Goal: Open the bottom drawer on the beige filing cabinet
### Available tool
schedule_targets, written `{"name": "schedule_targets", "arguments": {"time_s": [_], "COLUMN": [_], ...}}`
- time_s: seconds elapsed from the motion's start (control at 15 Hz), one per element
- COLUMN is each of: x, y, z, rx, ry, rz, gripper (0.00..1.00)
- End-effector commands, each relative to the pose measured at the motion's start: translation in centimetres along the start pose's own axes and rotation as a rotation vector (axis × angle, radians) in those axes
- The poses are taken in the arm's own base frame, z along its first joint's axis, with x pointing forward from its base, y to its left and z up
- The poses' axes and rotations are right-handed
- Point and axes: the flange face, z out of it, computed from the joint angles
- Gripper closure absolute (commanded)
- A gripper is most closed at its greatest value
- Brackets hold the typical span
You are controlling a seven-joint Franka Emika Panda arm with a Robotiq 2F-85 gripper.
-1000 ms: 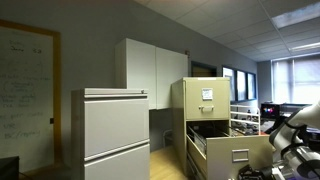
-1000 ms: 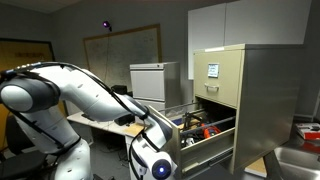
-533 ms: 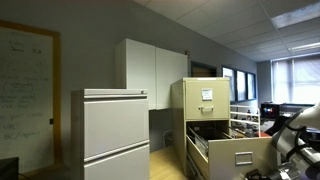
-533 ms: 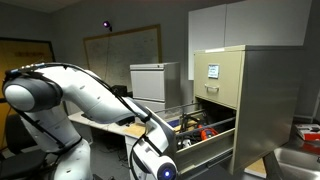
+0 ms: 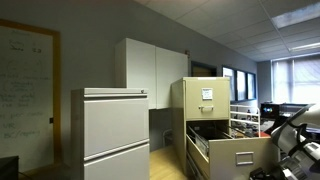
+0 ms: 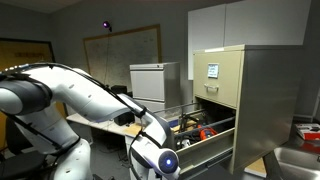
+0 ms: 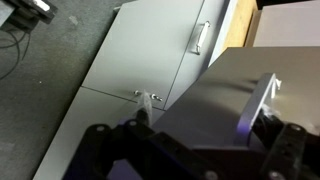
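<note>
The beige filing cabinet (image 5: pixel 205 105) (image 6: pixel 225 85) stands tall with a white paper sheet on its top drawer. Its bottom drawer (image 5: pixel 232 155) (image 6: pixel 200 138) is pulled far out, and things inside it show in an exterior view. In the wrist view the drawer's plain front (image 7: pixel 205 95) fills the near field, with its silver pull handle (image 7: pixel 258 105) close to the right finger. My gripper (image 7: pixel 207 122) is open, its dark fingers (image 7: pixel 140 115) spread wide on either side of the front and holding nothing. The robot arm (image 5: pixel 292 135) (image 6: pixel 100 100) reaches to the drawer front.
A wider light-grey cabinet (image 5: pixel 110 135) (image 6: pixel 150 80) stands beside the beige one. White wall cupboards (image 5: pixel 150 65) (image 6: pixel 245 25) hang behind. A whiteboard (image 5: pixel 25 95) is on the wall. Another cabinet front with a silver handle (image 7: pixel 200 37) lies ahead in the wrist view.
The jaws have opened wide and let go of the drawer's handle. The arm shifted slightly; the drawer stays pulled out.
</note>
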Motion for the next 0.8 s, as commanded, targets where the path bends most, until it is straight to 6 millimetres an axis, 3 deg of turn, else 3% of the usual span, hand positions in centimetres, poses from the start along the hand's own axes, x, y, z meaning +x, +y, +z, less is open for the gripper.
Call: {"name": "schedule_targets", "arguments": {"time_s": [0.0, 0.33, 0.53, 0.73], "x": [-1.9, -1.2, -2.8, -5.6], "y": [-0.4, -4.9, -7.1, -9.1], "z": [-1.5, -6.5, -9.5, -11.7], "rx": [-0.159, -0.378, -0.472, -0.53], "ry": [-0.019, 0.066, 0.078, 0.081], "rz": [-0.114, -0.272, -0.362, -0.408], "gripper": [0.0, 0.0, 0.0, 0.0]}}
